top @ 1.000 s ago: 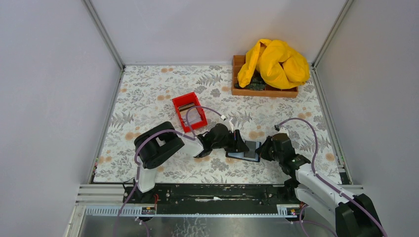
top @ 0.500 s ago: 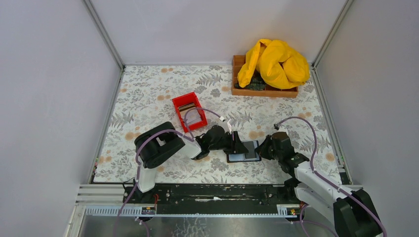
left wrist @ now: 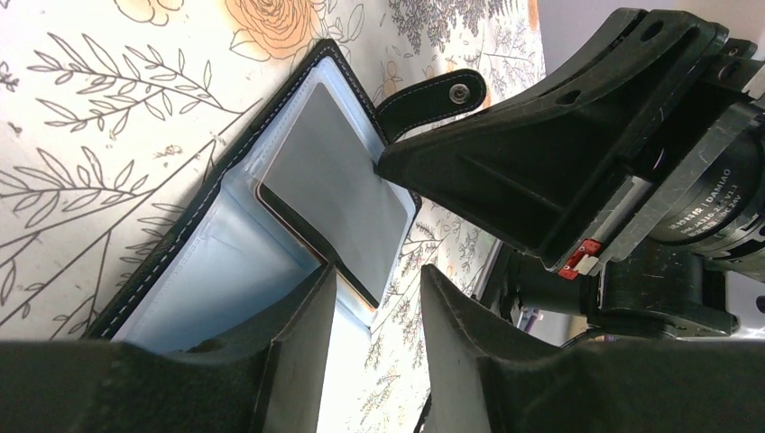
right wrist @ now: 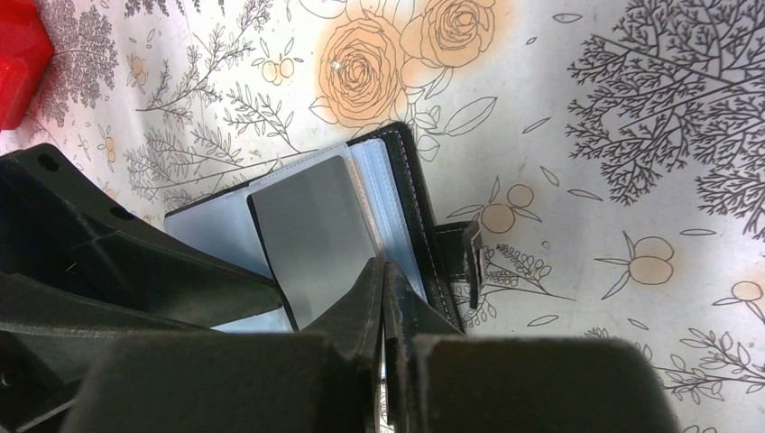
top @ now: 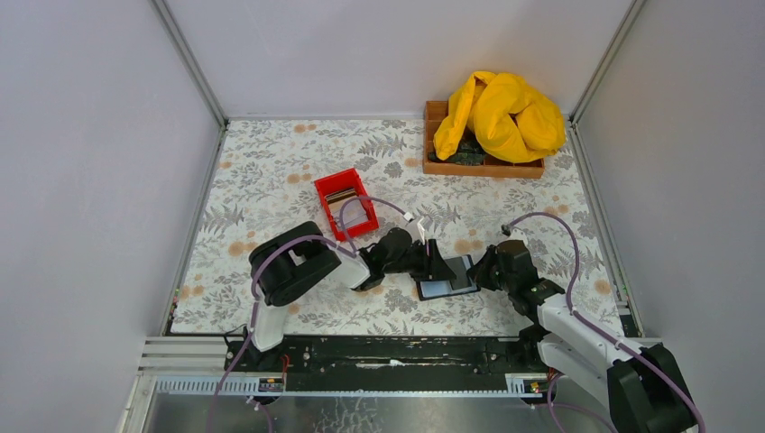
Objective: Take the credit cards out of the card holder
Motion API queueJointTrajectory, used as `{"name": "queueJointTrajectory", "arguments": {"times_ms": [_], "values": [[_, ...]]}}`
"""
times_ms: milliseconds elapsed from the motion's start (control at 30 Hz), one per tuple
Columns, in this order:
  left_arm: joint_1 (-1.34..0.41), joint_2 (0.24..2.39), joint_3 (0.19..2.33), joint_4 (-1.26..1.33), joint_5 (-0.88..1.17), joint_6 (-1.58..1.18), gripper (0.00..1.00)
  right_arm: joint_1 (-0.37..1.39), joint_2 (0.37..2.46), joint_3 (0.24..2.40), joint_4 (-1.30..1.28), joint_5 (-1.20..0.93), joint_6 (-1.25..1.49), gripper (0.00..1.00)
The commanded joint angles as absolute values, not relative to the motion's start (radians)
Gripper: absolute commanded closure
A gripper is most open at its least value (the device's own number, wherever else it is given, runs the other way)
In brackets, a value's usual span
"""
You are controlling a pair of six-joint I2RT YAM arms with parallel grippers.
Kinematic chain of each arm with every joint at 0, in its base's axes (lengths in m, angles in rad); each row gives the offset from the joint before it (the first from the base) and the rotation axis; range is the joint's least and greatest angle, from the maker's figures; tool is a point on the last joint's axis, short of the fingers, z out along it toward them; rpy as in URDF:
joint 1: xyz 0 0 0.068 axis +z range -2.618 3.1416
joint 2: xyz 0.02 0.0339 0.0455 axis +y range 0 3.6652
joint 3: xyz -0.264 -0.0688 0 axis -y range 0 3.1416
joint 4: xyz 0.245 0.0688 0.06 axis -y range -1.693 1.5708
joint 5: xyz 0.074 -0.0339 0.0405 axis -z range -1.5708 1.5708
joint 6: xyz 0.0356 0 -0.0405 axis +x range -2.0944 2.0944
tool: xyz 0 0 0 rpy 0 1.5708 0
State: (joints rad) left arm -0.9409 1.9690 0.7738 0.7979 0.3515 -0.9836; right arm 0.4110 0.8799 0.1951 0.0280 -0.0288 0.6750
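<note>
Your right gripper [right wrist: 382, 271], fingers pressed together, bears on the open card holder [top: 448, 276] near the worktop's [top: 271, 180] near edge, probably to pin it. Your left gripper [left wrist: 374, 280], jaws apart, faces the grey credit card [left wrist: 334, 185], seemingly ready to pinch it. The worktop is flower-printed, and plain grey walls [top: 90, 180] enclose it.

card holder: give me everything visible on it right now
The card holder lies open, flat on the floral cloth. Black stitched cover, leather-like; pale blue clear sleeves inside; a strap with a metal snap sticks off one edge. A grey card looks partly out of a sleeve. The shut right gripper has its tips at the card's edge; the open left gripper straddles the card's corner.
</note>
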Motion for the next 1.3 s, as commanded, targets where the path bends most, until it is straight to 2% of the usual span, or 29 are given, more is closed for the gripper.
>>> {"name": "queueJointTrajectory", "arguments": {"times_ms": [0,867,1267], "values": [[-0.947,1.990,0.838,0.964,0.359,-1.014,0.54,0.420,0.907,0.196,-0.017,-0.089,0.669,1.00],[-0.934,2.028,0.851,1.050,0.331,-1.138,0.53,0.420,0.901,0.193,-0.024,-0.096,0.670,1.00],[-0.928,2.021,0.859,0.878,0.270,-1.179,0.52,0.420,0.886,0.186,-0.029,-0.101,0.670,1.00]]}}
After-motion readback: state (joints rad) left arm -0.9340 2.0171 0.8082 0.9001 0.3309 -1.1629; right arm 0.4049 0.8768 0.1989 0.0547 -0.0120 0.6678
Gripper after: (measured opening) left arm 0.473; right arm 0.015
